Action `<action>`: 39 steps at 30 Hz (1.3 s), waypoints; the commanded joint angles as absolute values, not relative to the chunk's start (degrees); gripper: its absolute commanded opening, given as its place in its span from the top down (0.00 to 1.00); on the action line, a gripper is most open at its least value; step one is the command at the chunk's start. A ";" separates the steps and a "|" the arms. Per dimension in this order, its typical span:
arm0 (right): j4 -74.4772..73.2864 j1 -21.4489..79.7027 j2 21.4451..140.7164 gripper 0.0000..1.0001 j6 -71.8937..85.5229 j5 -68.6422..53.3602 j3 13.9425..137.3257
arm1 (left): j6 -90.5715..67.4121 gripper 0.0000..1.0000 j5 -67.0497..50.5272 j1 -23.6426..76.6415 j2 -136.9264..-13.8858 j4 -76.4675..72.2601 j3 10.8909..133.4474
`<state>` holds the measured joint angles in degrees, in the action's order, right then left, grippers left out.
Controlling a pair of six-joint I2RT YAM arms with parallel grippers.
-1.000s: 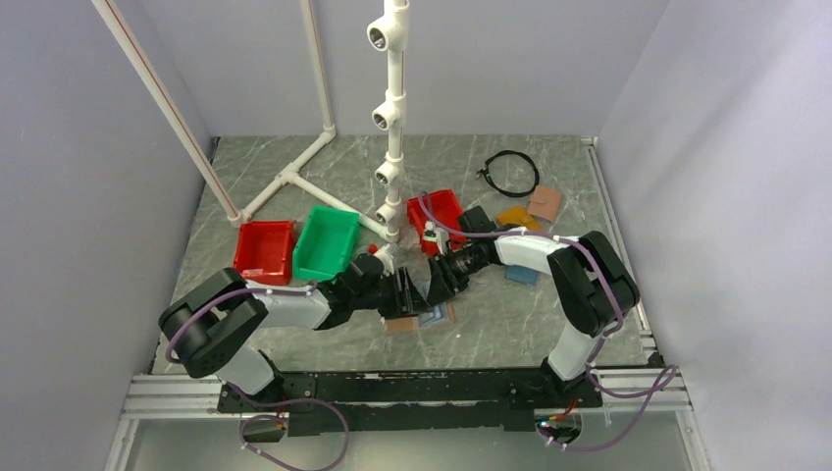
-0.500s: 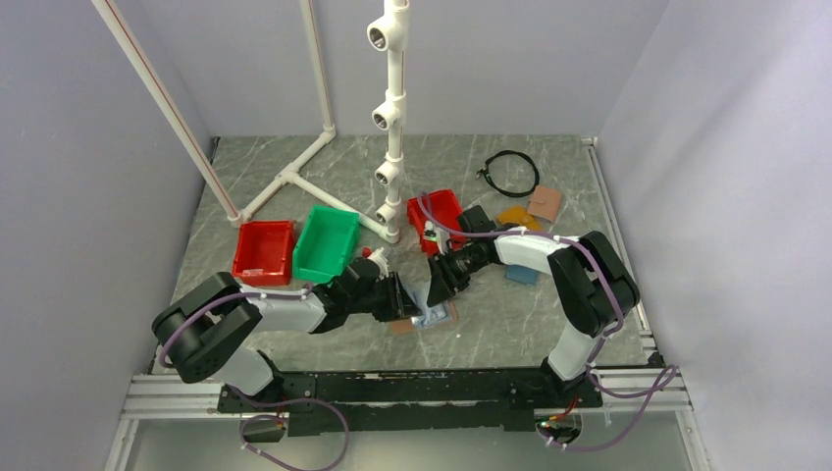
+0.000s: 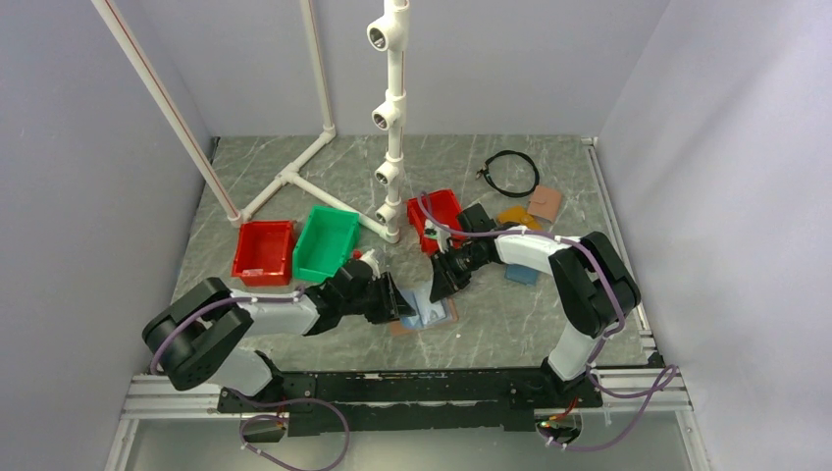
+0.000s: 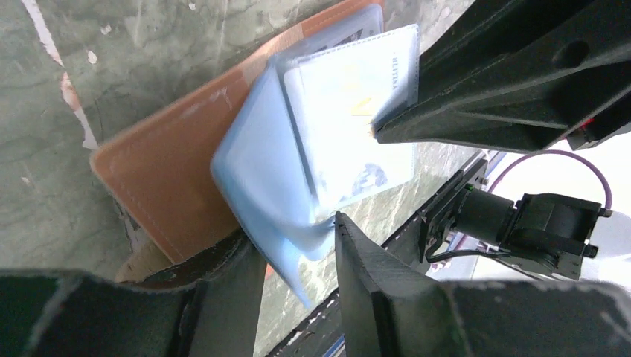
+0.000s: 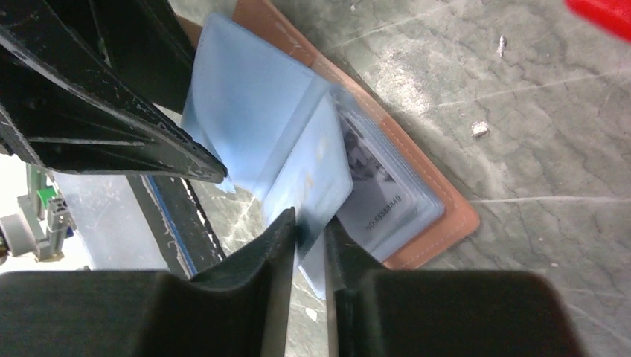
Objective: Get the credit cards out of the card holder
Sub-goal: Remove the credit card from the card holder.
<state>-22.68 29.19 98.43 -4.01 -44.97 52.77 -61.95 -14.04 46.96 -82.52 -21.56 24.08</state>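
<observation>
- Nearest the bases, the left gripper (image 4: 294,239) has its jaws roughly half apart. A bulged fold of the light blue lining (image 4: 253,163) sits between them, touching both fingers. I read this as a loose hold propping that leaf up.
- The card holder (image 3: 429,314) lies open on the table (image 3: 510,329) between the two grippers, tan leather down and lining up.
- Credit cards: a pale card (image 4: 350,104) sits in a clear pocket, and a printed card (image 5: 376,212) lies in the stack below. None is visible loose on the table.
- The right gripper (image 5: 311,223) has its jaws narrow, pinching the edge of the pocket leaf (image 5: 309,175). I cannot tell whether it has the card alone or the plastic as well.
- Step in hand, as I judge it: taking a grip for the first extraction. Next, the left side must steady the holder while the right draws outward along the pocket mouth, catching the card only.
- Farther back are the teal wallet (image 3: 522,275) and the green bin (image 3: 326,242), neither involved.
</observation>
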 commanded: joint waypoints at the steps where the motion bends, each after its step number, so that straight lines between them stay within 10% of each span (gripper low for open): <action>1: -22.81 28.92 98.26 0.90 -3.85 -44.59 54.49 | -59.36 0.56 -10.59 46.85 -79.02 -12.11 27.96; 8: -22.55 28.16 98.24 1.00 -2.69 -45.24 54.50 | -57.84 0.53 -1.04 46.98 -66.21 -4.08 25.94; 18: -22.19 28.21 98.03 1.00 -2.37 -45.21 54.33 | -60.25 0.01 -0.49 46.28 -47.14 -9.83 18.96; 23: -22.24 28.14 98.29 1.00 -2.22 -45.18 54.38 | -61.36 0.00 -9.79 46.22 -52.95 -22.64 20.60; 31: -22.39 27.77 98.02 1.00 -2.22 -45.00 54.36 | -65.94 0.45 -20.98 46.26 -77.32 -38.26 27.13; 39: -22.67 27.49 98.03 0.99 -2.29 -45.59 54.49 | -68.58 0.53 -16.81 46.31 -85.65 -31.95 26.68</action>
<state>-23.31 27.83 98.43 -1.26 -46.94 53.28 -67.18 -18.02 46.37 -84.88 -32.95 26.06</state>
